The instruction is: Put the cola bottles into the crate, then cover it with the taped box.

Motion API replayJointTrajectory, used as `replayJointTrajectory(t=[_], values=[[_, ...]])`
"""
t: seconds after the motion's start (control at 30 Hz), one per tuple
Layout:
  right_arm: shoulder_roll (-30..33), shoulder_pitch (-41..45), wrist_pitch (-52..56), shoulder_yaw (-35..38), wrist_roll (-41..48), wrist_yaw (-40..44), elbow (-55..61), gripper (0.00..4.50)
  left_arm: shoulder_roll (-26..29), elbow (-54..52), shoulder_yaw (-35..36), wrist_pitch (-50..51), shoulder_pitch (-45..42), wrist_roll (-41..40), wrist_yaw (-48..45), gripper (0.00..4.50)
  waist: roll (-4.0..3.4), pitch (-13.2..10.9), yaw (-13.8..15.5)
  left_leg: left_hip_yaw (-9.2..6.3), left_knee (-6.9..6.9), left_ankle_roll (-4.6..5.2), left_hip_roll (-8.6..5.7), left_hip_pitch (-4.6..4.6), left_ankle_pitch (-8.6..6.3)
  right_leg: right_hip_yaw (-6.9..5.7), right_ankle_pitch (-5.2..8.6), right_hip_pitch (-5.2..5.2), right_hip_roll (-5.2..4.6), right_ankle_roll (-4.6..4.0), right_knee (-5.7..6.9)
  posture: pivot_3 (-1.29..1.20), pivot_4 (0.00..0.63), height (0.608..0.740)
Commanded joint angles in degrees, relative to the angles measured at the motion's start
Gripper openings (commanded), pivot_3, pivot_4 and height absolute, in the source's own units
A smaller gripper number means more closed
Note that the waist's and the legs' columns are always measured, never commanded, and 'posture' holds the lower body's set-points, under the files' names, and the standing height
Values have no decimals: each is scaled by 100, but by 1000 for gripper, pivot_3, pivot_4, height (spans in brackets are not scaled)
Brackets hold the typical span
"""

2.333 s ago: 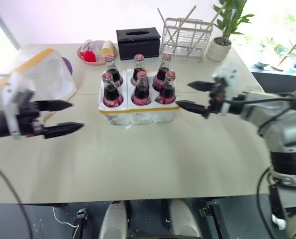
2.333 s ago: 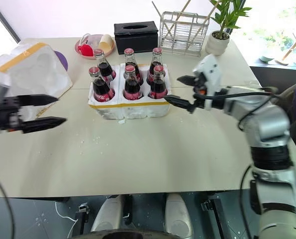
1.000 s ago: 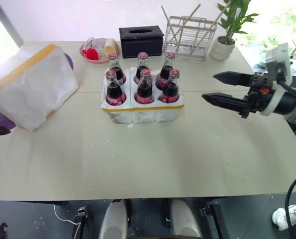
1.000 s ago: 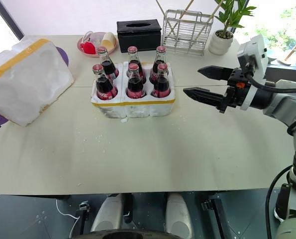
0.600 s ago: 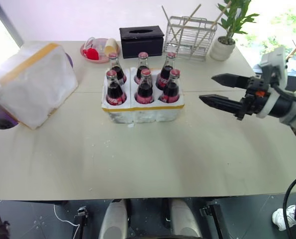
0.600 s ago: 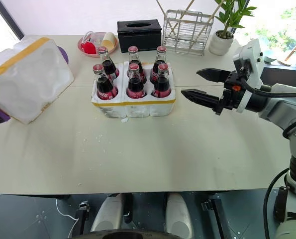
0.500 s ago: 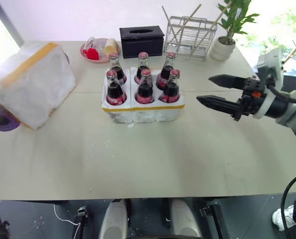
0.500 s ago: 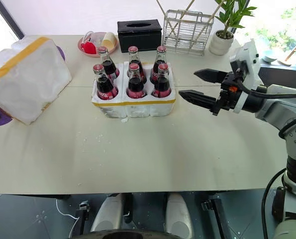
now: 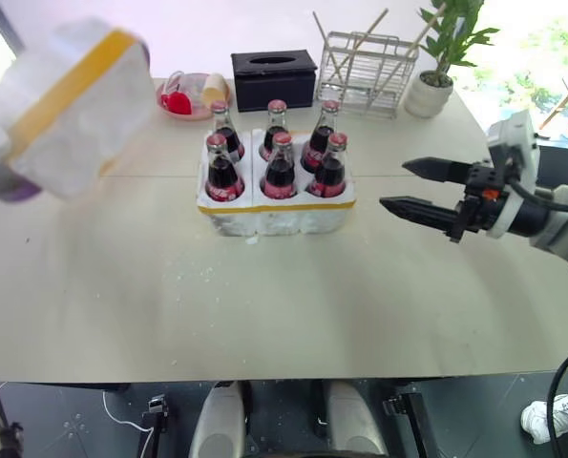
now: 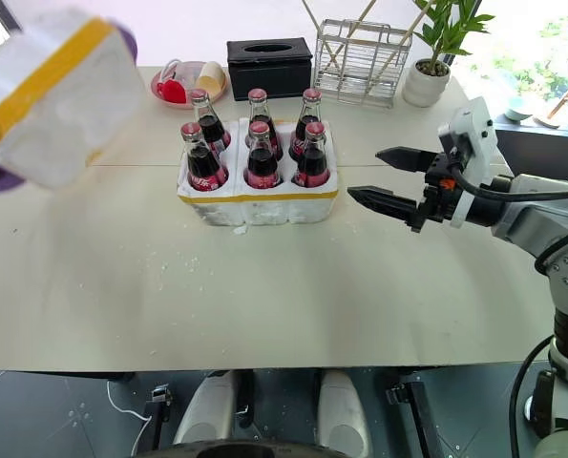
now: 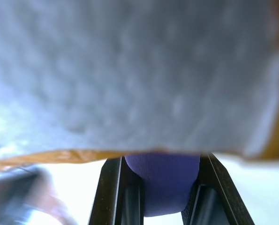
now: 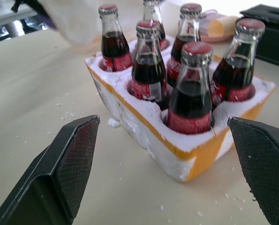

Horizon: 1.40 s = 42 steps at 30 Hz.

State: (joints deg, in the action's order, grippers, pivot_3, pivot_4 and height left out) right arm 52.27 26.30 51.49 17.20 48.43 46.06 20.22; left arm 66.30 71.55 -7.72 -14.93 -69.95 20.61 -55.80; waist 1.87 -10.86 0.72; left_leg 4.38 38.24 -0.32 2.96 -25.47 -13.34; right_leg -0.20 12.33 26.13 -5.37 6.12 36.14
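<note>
Already the six cola bottles (image 9: 276, 157) stand in the crate (image 9: 276, 208) mid-surface; covering remains. The left gripper's (image 11: 162, 185) jaws are pressed onto the taped box (image 9: 66, 100), held aloft at the far left. The right gripper (image 9: 419, 187) hovers beside the crate, jaws spread, with bare surface (image 9: 264, 305) in front.

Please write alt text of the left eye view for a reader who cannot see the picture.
Six cola bottles stand in a low white crate at the middle of a beige table, while the taped box hangs tilted in the air to its left. The right end effector is open to the right of the crate, pointing toward it.
</note>
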Motion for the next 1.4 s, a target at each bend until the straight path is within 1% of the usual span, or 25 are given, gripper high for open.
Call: replayJointTrajectory(t=[0.03,0.13,0.2,0.27,0.33,0.37,0.4,0.5,0.6,0.73,0.8,0.9,0.97,1.03,1.1,1.17,1.2,1.27,1.3,1.4], values=[[47,-47,-98,297,-10,-183,218,4500,-104,-968,310,-1095,59,-276,920,364,0,0,1,1,0,0,-1,1,0,0,-1,-1,0,1,0,0,150,740],[-12,-133,-128,334,2,-310,262,4500,-384,-2124,388,-1429,395,-446,1155,364,0,0,4,0,1,0,-1,2,0,0,-1,-4,0,2,2,0,150,740],[-47,-232,-190,323,-54,-376,296,4500,-588,-3034,407,-1272,700,-507,1220,364,0,0,-2,1,1,0,-1,5,0,1,-2,-7,0,3,2,0,150,740],[-87,-343,-220,307,-64,-433,350,4500,-797,-4042,461,-747,1037,-543,1251,364,0,0,-4,0,1,-1,-1,7,0,1,-4,-11,1,6,2,0,150,740],[-133,-454,-204,359,-4,-500,430,4500,-999,-5178,506,27,1405,-555,1150,364,-1,0,-31,1,1,0,-1,9,1,3,-5,-10,2,7,4,0,150,740],[-144,-491,-188,397,27,-532,459,4500,-986,-5571,475,185,1559,-413,1124,364,-1,0,-40,-1,0,0,-1,9,1,4,-5,-10,3,7,6,0,150,740],[-146,-527,-175,444,56,-556,478,4500,-923,-5892,383,235,1692,-64,1207,364,-1,0,-48,-1,0,0,-1,10,1,4,-5,-10,4,8,7,0,150,740],[-157,-589,-164,537,124,-628,487,4500,-878,-6466,149,376,1945,789,1554,364,-3,1,-61,-2,0,1,-1,13,1,5,-5,-9,9,8,8,0,150,740],[-191,-602,-160,571,151,-698,466,4500,-957,-6668,96,488,2054,1165,1776,364,-3,2,-29,-5,1,1,-1,18,1,6,-5,-20,11,8,6,0,150,740],[-256,-570,-155,604,196,-781,437,4500,-610,-6667,-202,119,2246,2071,2160,364,-4,2,-19,-7,2,1,-1,23,1,6,-5,-31,11,8,0,0,150,740],[-292,-525,-150,610,231,-837,410,4500,-609,-6758,-249,11,2376,2208,2309,364,-4,2,-12,-7,1,1,-1,24,1,6,-5,-31,11,8,1,0,150,740],[-324,-475,-172,570,236,-904,369,4500,-756,-6955,-194,92,2661,2196,2351,364,-4,2,-14,-8,1,1,0,24,1,6,-5,-32,12,8,0,0,150,740],[-336,-448,-187,543,236,-928,359,4500,-829,-7088,-124,132,2845,2077,2322,1393,-4,3,-14,-8,1,1,0,24,1,6,-5,-32,12,8,0,0,150,740],[-347,-422,-196,530,241,-939,339,4500,-839,-7191,-83,96,2951,2046,2347,2285,-4,2,-12,-8,1,1,0,24,1,6,-5,-32,12,8,1,0,150,740],[-366,-392,-209,513,235,-948,295,4500,-835,-7274,-25,33,3115,1999,2388,3389,-4,3,-9,-10,1,1,0,23,1,6,-5,-32,12,8,1,0,150,740],[-378,-381,-214,505,227,-951,277,4500,-845,-7325,35,47,3222,1937,2374,4361,-4,3,-9,-9,2,1,0,24,1,6,-5,-33,12,8,0,0,150,740],[-385,-386,-227,493,209,-945,267,4500,-818,-7378,72,77,3347,1898,2328,4478,-4,3,-9,-9,2,1,0,24,1,6,-5,-33,12,8,0,0,150,740],[-399,-396,-245,478,193,-941,257,4500,-775,-7476,138,126,3533,1859,2291,4478,-5,3,-9,-10,2,1,0,24,1,6,-5,-33,12,8,1,0,150,740],[-418,-417,-251,473,195,-953,274,4500,-758,-7636,315,191,3801,1724,2279,4478,-5,3,-9,-10,2,1,0,24,1,6,-5,-33,12,8,1,0,150,740],[-452,-531,-254,542,237,-978,337,4500,-1052,-8270,1230,973,4833,712,1888,4478,-7,4,-58,-8,-1,2,2,26,1,8,-5,-33,11,7,0,0,150,740]])
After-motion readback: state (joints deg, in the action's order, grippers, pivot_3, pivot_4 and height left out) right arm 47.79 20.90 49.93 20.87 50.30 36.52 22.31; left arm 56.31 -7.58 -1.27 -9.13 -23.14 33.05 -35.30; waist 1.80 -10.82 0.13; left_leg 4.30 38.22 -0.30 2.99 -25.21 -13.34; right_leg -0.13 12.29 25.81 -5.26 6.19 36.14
